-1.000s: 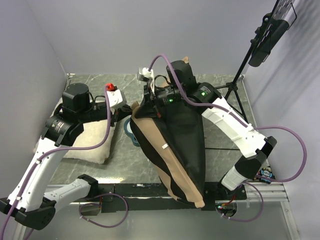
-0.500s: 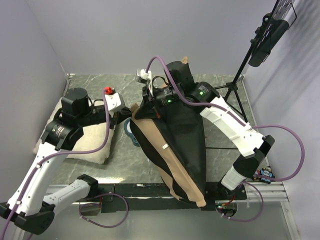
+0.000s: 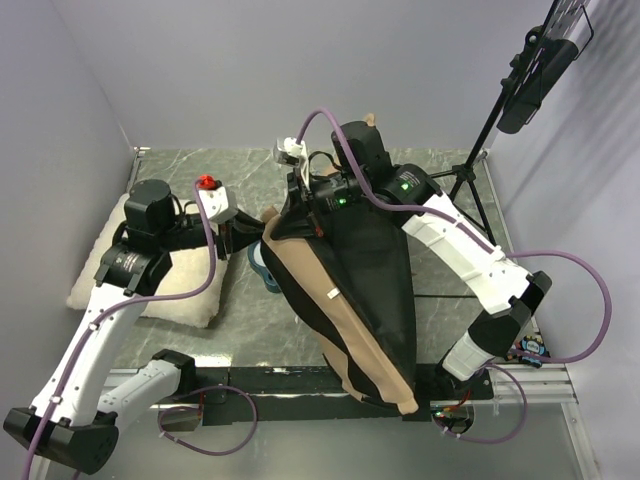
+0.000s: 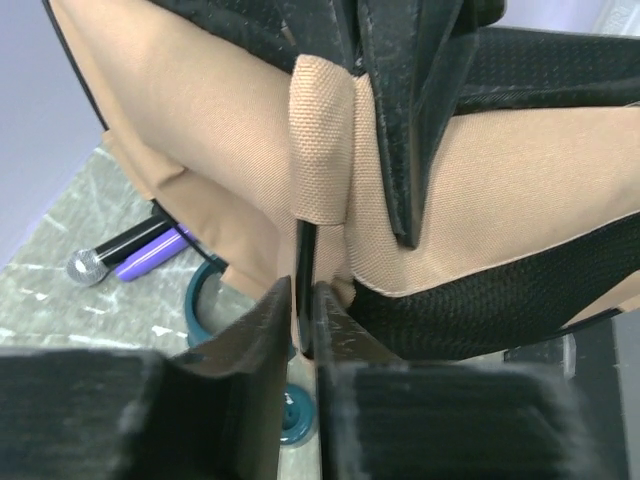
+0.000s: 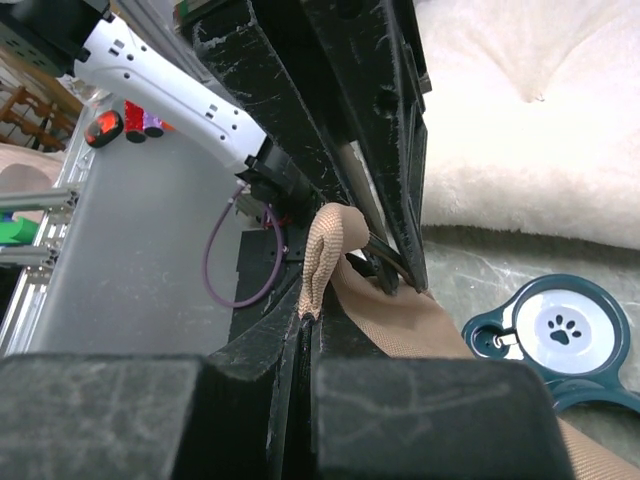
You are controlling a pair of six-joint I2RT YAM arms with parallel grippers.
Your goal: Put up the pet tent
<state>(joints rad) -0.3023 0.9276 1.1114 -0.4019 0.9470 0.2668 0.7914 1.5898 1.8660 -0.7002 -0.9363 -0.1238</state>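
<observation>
The pet tent (image 3: 350, 290) is still folded flat, tan with black panels, and hangs slanting from the middle of the table down past the near edge. My right gripper (image 3: 305, 195) is shut on its upper end. In the right wrist view the right gripper (image 5: 308, 325) pinches a black strip below a tan webbing loop (image 5: 322, 255). My left gripper (image 3: 243, 233) sits just left of the tent's upper left corner. In the left wrist view the left gripper (image 4: 303, 300) has its jaws narrowly parted, with a thin dark edge of the tent (image 4: 200, 150) loose in the gap.
A cream pillow (image 3: 185, 280) lies at the left under my left arm. A teal paw-print dish (image 5: 560, 335) rests beside the tent, also seen as a teal dish (image 3: 262, 262). A black microphone and a purple stick lie on the marble. A black tripod (image 3: 480, 150) stands back right.
My left gripper's jaws have parted slightly and the left arm has sunk a little. The tent's lower end has swung a little to the right.
</observation>
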